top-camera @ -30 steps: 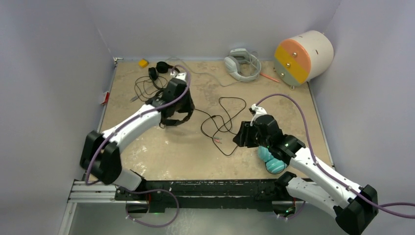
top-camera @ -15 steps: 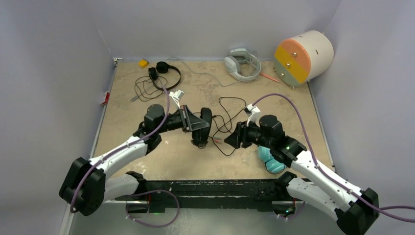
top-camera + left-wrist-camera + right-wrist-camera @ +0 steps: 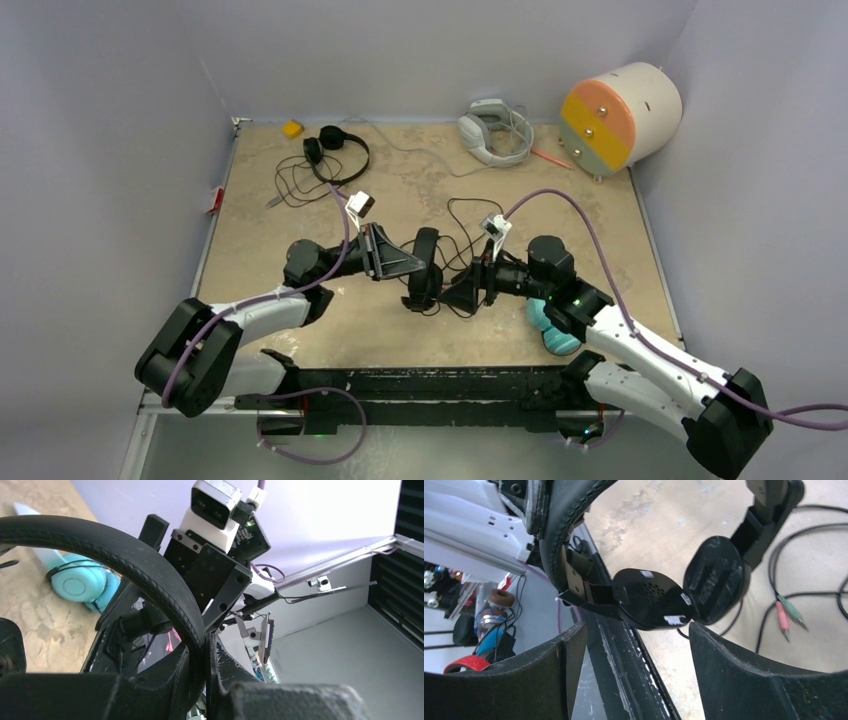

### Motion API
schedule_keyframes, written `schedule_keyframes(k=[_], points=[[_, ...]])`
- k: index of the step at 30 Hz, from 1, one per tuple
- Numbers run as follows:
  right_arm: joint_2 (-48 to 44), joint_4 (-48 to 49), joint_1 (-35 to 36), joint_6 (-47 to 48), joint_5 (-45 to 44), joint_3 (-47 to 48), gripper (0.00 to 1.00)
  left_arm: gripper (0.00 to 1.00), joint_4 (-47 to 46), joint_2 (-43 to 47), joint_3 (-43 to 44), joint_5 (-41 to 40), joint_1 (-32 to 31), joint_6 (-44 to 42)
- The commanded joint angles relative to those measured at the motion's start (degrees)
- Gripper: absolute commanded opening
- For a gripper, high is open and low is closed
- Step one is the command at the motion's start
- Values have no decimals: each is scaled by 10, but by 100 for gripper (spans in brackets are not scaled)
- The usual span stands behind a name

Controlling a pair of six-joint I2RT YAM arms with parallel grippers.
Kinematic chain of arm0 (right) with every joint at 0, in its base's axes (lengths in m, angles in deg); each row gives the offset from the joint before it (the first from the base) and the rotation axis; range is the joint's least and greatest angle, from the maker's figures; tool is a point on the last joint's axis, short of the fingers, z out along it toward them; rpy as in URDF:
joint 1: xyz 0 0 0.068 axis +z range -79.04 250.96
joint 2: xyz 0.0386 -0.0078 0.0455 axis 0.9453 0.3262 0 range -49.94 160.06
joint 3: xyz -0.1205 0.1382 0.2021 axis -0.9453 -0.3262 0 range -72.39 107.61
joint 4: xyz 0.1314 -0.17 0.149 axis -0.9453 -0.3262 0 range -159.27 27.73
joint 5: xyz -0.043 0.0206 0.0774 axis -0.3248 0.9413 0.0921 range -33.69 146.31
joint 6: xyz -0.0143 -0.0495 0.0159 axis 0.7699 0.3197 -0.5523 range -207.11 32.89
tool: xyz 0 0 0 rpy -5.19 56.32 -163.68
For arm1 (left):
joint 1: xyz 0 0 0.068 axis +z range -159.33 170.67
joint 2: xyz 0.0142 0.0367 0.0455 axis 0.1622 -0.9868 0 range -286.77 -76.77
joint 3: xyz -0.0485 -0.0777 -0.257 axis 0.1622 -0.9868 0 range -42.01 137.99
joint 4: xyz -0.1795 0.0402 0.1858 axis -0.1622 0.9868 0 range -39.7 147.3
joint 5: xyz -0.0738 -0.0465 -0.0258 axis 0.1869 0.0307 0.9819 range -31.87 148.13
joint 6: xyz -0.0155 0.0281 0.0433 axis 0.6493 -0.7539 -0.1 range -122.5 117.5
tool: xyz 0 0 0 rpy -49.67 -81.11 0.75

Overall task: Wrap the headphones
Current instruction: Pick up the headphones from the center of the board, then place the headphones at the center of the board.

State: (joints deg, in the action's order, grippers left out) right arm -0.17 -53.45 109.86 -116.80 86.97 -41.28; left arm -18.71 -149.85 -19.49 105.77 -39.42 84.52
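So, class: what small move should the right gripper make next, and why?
Probably ease the right gripper forward and close on the ear cups. The left gripper grips the black headphones by the band, the right one's open fingers frame the cups, and the cord lies loose on the table.

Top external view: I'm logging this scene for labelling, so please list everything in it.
held headphones: one, black, table centre
second black headphones: one, black, far left
grey headphones: one, grey-white, far centre
teal headphones: one, teal, near right, beside right arm
loose cord: one, black, centre
drum: one, cream with orange-and-grey face, far right
yellow block: one, yellow, far left corner
table: one, tan, under everything
left gripper: one, black, shut on held headphones
right gripper: one, black, open, beside them
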Motion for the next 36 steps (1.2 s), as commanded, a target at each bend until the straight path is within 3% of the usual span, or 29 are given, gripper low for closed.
schedule_keyframes(k=[1, 7, 14, 19, 22, 24, 25, 26, 27, 30, 32, 36], points=[[13, 115, 34, 0, 18, 5, 76, 13, -117, 21, 0, -1, -5, 34], [53, 162, 102, 28, -35, 39, 74, 13, -12, 73, 10, -20, -11, -21], [102, 233, 125, 25, -39, 55, 66, 13, 61, 118, 13, -46, -16, -53], [118, 218, 131, 43, -38, 84, 48, 14, 84, 122, 9, -52, -16, -67], [114, 195, 131, 56, -44, 91, 29, 15, 116, 123, 3, -61, -15, -89], [104, 168, 131, 64, -58, 91, 17, 22, 147, 126, 3, -67, -15, -111], [97, 152, 131, 70, -66, 89, 14, 34, 171, 132, 5, -74, -15, -125], [90, 126, 131, 73, -79, 87, 11, 55, 220, 144, 12, -85, -16, -142], [82, 100, 131, 78, -96, 87, 9, 63, 281, 158, 25, -103, -15, -172], [74, -23, 131, 86, -140, 109, 0, 77, 555, 199, 95, -186, -15, -282], [87, -106, 131, 108, -187, 138, 0, 84, 711, 211, 146, -263, -15, -341], [165, -237, 131, 164, -212, 208, 0, 87, 868, 197, 206, -358, -14, -382]])
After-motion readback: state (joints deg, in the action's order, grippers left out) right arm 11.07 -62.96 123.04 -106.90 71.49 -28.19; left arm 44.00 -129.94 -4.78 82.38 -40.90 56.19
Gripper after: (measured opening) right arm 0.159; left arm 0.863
